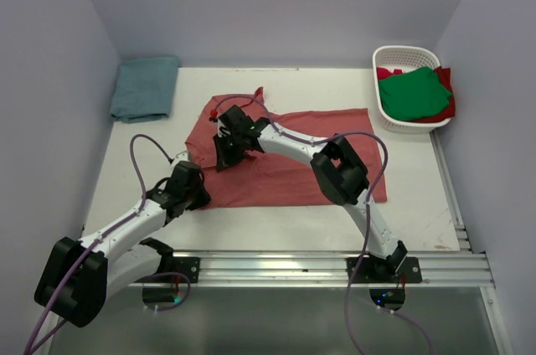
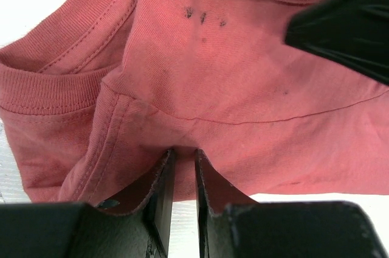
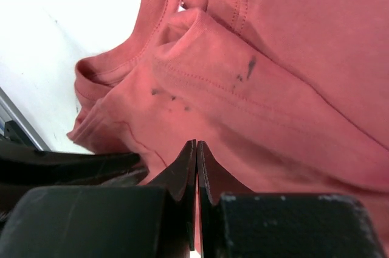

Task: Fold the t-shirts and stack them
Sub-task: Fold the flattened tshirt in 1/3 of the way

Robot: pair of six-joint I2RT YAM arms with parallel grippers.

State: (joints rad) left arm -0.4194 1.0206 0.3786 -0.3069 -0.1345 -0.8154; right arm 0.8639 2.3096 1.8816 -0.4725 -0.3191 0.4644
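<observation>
The faded brick-red t-shirt (image 1: pixel 293 162) lies spread in the middle of the table, its collar at the left end. My left gripper (image 1: pixel 198 192) is at the shirt's near left edge. In the left wrist view its fingers (image 2: pixel 184 151) are nearly closed, with shirt cloth (image 2: pixel 243 87) showing between them. My right gripper (image 1: pixel 224 152) presses on the shirt's left part, near the collar. In the right wrist view it is shut (image 3: pixel 196 143), with a sliver of red cloth (image 3: pixel 273 87) between the fingers. A folded teal-blue shirt (image 1: pixel 144 87) lies at the back left.
A white slotted basket (image 1: pixel 400 55) stands at the back right, holding a green shirt (image 1: pixel 414 94) on a brighter red one (image 1: pixel 444 108). Grey walls close in the table on three sides. A metal rail (image 1: pixel 335 264) runs along the near edge.
</observation>
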